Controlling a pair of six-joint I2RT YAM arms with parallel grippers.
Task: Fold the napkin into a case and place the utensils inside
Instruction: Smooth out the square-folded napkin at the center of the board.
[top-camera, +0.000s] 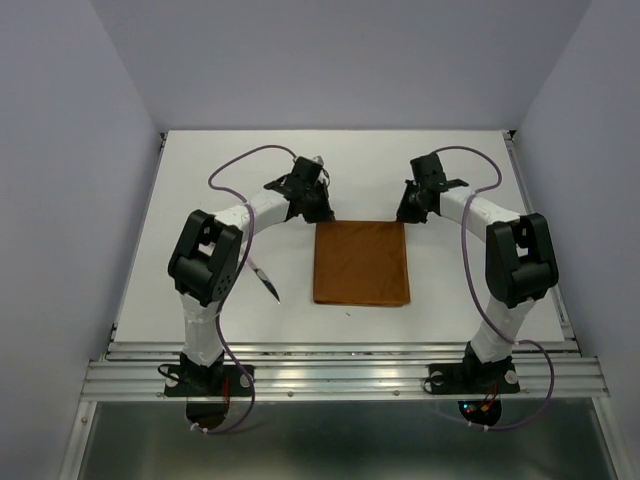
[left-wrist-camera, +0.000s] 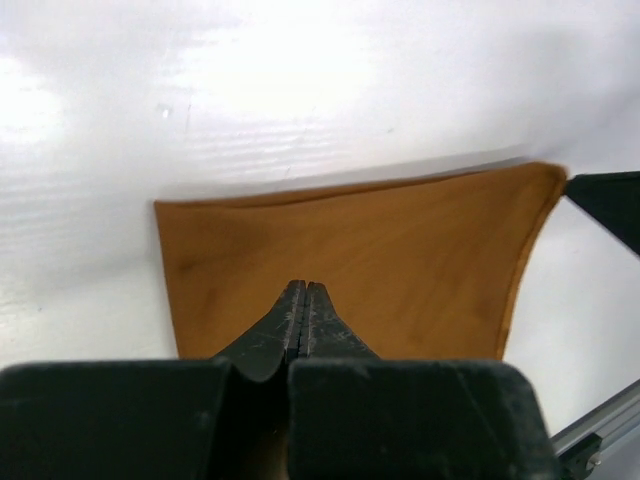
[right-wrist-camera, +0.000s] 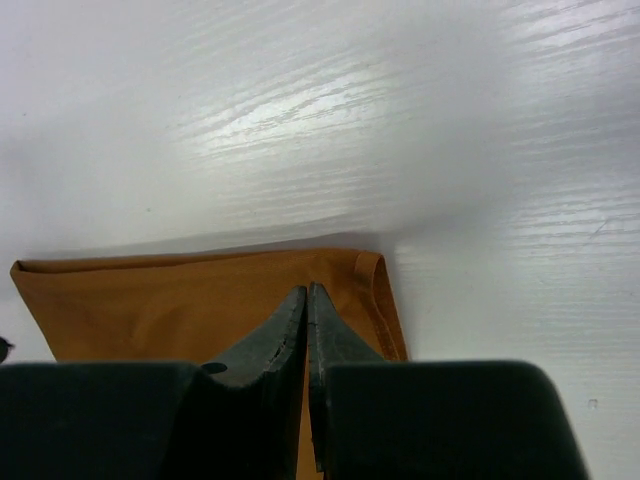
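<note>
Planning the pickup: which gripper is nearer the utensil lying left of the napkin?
Left. The left gripper is at the far left corner of the napkin, on the same side as the utensil. The right gripper is at the far right corner, across the napkin.

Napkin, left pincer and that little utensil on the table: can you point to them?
napkin (top-camera: 361, 263): top view, middle of the orange cloth.
left pincer (left-wrist-camera: 305, 291): left wrist view, between its closed fingertips.
utensil (top-camera: 264, 282): top view, middle of the thin piece.
</note>
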